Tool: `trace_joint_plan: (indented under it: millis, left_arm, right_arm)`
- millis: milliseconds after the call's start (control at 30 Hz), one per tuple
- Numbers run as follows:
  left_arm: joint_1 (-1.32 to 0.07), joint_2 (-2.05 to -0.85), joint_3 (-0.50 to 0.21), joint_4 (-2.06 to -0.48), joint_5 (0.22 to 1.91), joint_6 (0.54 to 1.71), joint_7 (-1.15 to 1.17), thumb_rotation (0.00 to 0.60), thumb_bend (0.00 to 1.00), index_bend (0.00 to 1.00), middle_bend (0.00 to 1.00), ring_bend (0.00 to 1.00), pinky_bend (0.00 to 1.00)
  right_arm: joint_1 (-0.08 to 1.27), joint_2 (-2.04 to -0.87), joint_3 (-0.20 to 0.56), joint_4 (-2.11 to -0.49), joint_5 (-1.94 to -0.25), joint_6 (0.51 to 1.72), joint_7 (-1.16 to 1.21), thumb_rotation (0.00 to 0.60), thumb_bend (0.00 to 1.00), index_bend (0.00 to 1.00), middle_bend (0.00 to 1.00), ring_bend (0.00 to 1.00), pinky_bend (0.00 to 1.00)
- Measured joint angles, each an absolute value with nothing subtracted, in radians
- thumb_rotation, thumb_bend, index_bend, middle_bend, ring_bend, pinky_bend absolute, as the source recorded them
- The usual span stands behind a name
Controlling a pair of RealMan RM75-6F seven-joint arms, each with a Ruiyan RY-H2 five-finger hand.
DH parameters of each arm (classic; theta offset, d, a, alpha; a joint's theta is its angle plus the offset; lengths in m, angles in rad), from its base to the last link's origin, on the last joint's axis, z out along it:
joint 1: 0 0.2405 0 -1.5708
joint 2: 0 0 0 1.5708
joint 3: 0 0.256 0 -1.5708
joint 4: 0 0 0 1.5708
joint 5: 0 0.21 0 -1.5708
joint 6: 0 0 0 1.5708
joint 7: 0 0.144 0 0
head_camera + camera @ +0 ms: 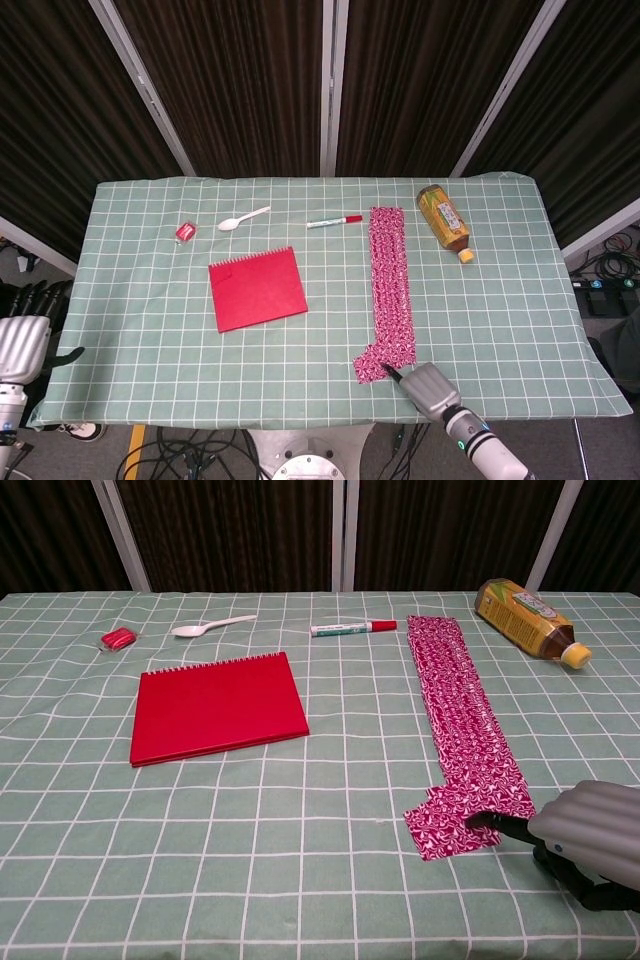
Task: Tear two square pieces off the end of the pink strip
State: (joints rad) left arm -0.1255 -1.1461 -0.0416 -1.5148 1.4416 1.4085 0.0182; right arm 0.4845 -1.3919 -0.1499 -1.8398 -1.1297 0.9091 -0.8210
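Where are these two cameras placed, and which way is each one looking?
Head view: high above the near edge, looking down on the whole table; the left hand hangs off its corner, the right hand sits at the pink strip.
Chest view: low at the near edge, looking across the table toward the curtains; only the right hand shows.
Both share the strip, red notebook and bottle.

The tabletop [140, 330] carries a green checked cloth [500, 300]. On it lie a red notebook [257, 288], spoon [243, 218], marker [334, 221], bottle [443, 221], pink strip [391, 290] and small red object [185, 231].
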Motion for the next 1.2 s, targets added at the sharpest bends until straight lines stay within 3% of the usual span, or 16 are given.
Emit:
trace_joint_plan:
  millis: [1200]
  left_arm:
    - [-0.104, -1.123, -0.048, -1.492, 1.428, 1.424, -0.031, 0.6, 0.06, 0.08, 0.11, 0.03, 0.07]
  right_arm:
    - [0.673, -1.53, -0.082, -1.837, -0.923, 0.922, -0.906, 0.6, 1.0, 0.06, 0.94, 0.84, 0.71]
